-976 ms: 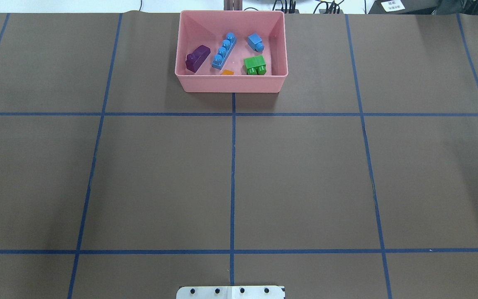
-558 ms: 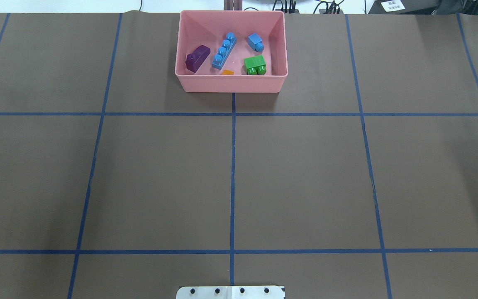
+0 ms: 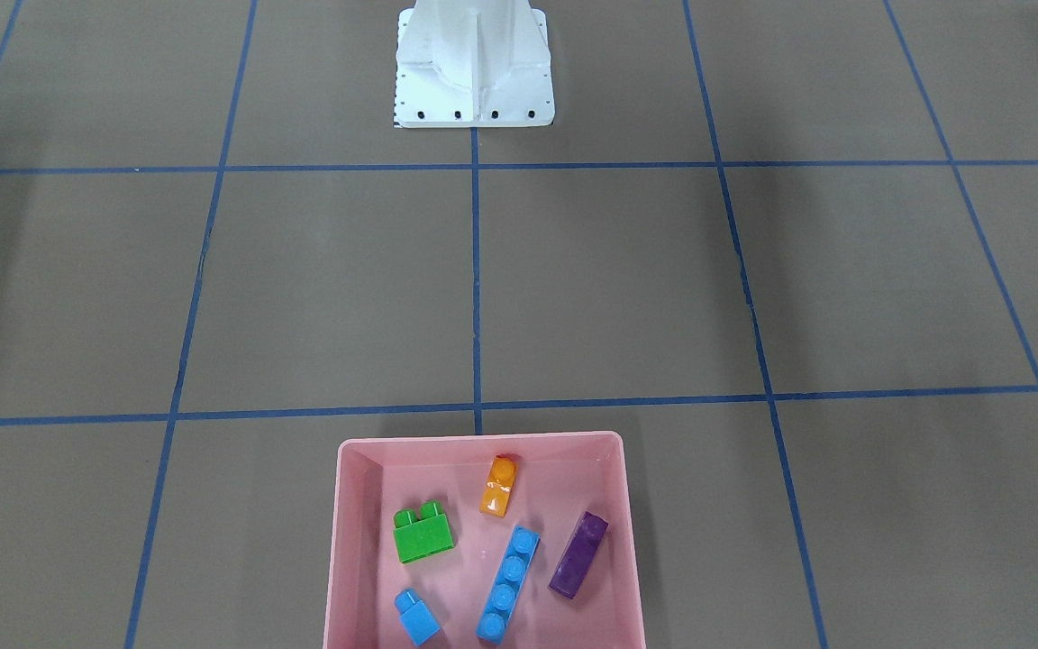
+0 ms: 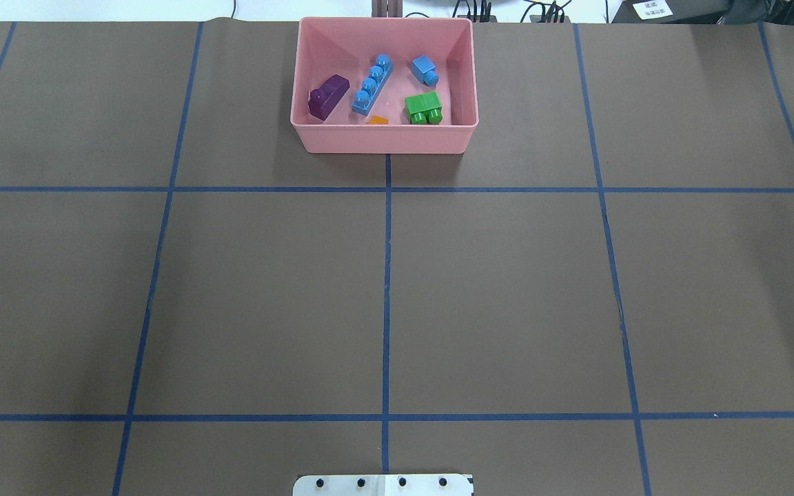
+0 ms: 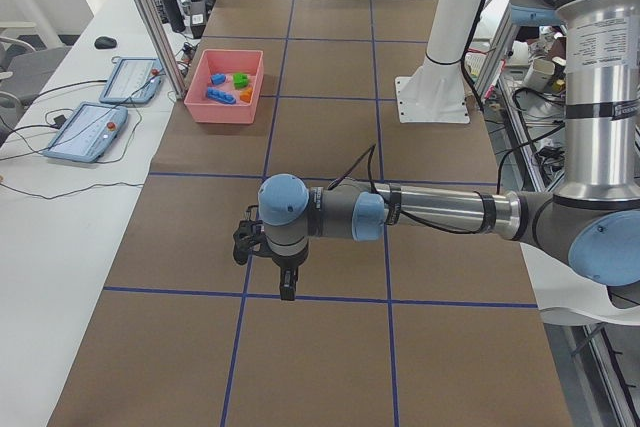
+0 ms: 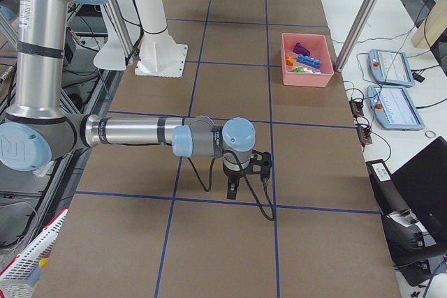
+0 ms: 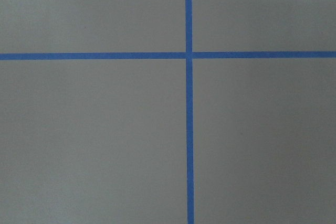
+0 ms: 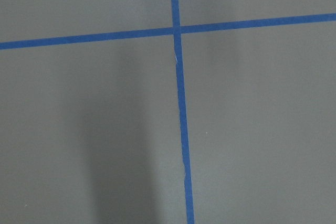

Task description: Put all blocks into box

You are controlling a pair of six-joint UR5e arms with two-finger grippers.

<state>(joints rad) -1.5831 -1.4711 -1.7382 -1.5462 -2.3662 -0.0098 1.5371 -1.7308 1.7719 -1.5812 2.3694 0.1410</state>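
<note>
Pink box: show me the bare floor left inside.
Bare floor: the robot-side corner between orange brick, purple brick and box wall; another beside green brick. Crowded mid-box around long blue brick.

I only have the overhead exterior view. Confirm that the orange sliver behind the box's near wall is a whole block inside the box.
Observer: The front-facing view shows the whole orange block lying on the floor of the box, close to its robot-side wall.
Operator: Report the left arm; I see none.
Observer: In the exterior left view the left gripper hangs over the table, far from the box.
Operator: Now the right.
Observer: In the exterior right view the right gripper also hangs over the table, far from the box; I cannot tell if it is open or shut.
</note>
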